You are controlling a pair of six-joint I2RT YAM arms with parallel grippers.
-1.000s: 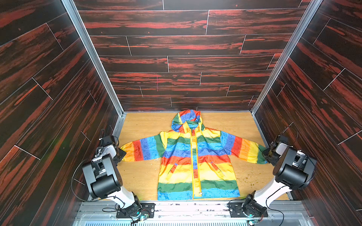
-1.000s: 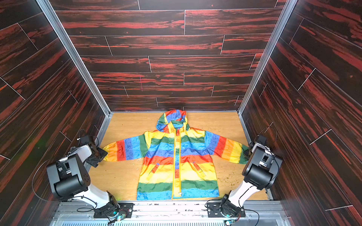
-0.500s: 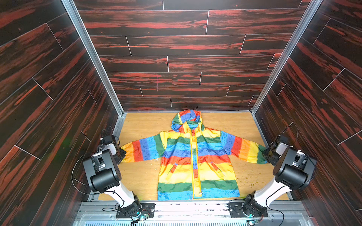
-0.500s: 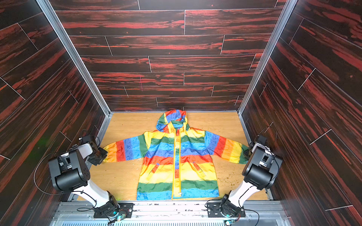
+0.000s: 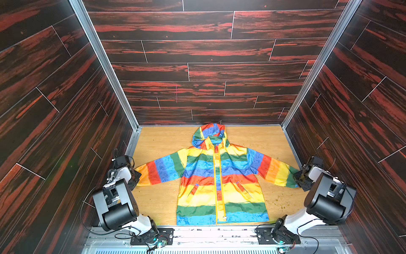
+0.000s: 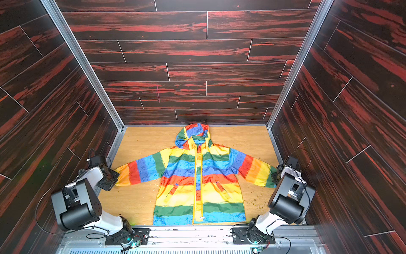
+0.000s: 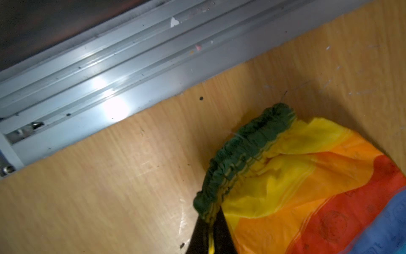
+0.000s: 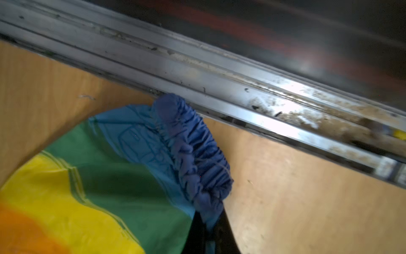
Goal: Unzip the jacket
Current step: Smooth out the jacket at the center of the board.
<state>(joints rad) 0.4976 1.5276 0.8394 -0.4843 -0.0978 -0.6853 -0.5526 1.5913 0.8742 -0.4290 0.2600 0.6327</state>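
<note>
The rainbow-striped hooded jacket [image 5: 239,182] [image 6: 182,182] lies flat, front up, on the wooden table in both top views, sleeves spread, hood at the back. Its yellow zipper [image 5: 220,187] runs down the middle and looks closed, with a small pale piece at the hem end [image 5: 224,218]. My left gripper [image 7: 211,222] [image 5: 135,176] is shut on the green elastic cuff [image 7: 241,151] of the left sleeve. My right gripper [image 8: 209,222] [image 5: 299,179] is shut on the blue elastic cuff [image 8: 193,149] of the right sleeve.
Dark wood-panel walls close in the table on three sides. Aluminium rails [image 7: 109,77] [image 8: 219,83] run along the side walls, close to both cuffs. Crumbs [image 5: 279,200] lie on the table at the front right. Both arm bases sit on the front metal rail [image 5: 215,235].
My left gripper has closed on the left sleeve's cuff and its arm has shifted a little. The right gripper has stayed shut on its cuff. The jacket's body has not moved, but the outer ends of both sleeves have shifted a little toward the front.
</note>
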